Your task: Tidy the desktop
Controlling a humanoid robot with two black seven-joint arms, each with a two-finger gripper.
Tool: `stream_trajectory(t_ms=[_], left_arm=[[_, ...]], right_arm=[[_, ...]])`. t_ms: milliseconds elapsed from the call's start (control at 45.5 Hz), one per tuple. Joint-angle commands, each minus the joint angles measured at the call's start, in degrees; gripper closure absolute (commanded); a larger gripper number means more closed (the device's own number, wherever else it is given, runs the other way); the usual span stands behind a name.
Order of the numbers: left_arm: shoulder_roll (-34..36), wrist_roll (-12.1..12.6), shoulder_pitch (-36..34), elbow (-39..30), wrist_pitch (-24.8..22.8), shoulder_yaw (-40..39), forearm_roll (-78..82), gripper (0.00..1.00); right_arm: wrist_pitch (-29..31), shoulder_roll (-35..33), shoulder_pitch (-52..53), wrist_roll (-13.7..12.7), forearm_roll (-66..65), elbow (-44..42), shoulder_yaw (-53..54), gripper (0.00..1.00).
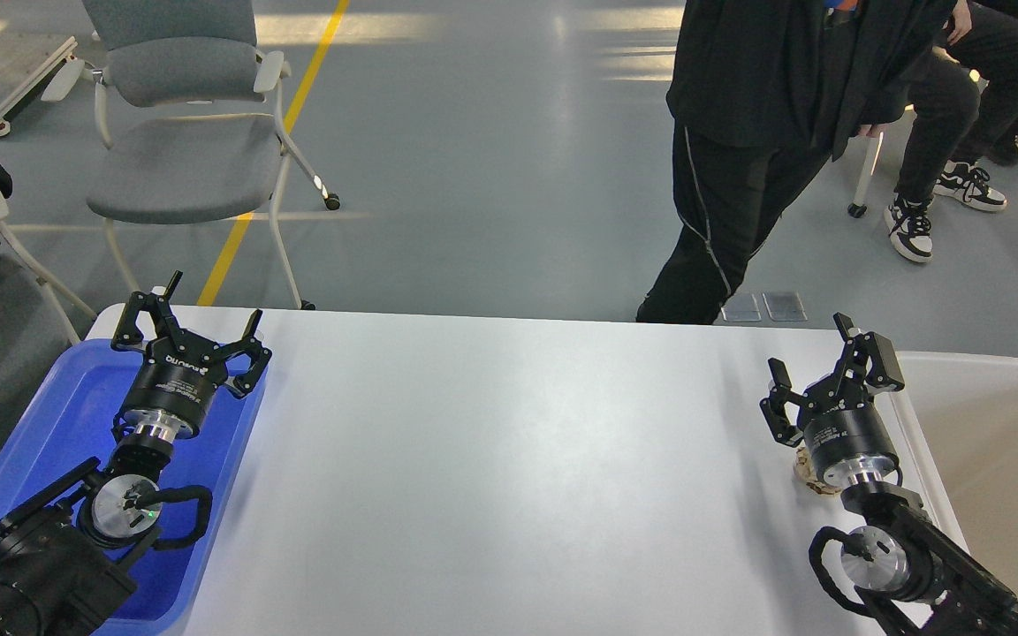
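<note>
The desktop (509,459) is a wide white tabletop filling the lower half of the head view. My left gripper (210,301) hovers over the far end of a blue tray (58,415) at the desktop's left edge, its fingers spread open and empty. My right gripper (811,349) stands near the right edge, also open with nothing between its fingers. A small tan, crumpled-looking object (808,480) lies on the desktop under the right wrist, mostly hidden by it.
An off-white deep bin (995,442) sits just off the desktop's right edge. A person in black (739,159) stands behind the far edge, and a grey chair (182,132) stands at the back left.
</note>
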Motion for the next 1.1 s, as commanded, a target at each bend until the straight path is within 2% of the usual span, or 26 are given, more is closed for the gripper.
stream_trajectory(t_ms=[0, 506, 1078], left_arm=[[0.0, 0.02, 0.02, 0.02, 0.0, 0.01, 0.01, 0.0], [0.0, -0.07, -0.07, 0.02, 0.18, -0.08, 0.01, 0.0], [0.0, 0.02, -0.07, 0.02, 0.18, -0.08, 0.01, 0.0]], right_arm=[[-0.03, -0.02, 0.05, 0.0, 0.04, -0.03, 0.0, 0.0], [0.24, -0.19, 0.49, -0.09, -0.04, -0.12, -0.26, 0.0], [0.41, -5.12, 0.93, -0.09, 0.13, 0.06, -0.78, 0.0]])
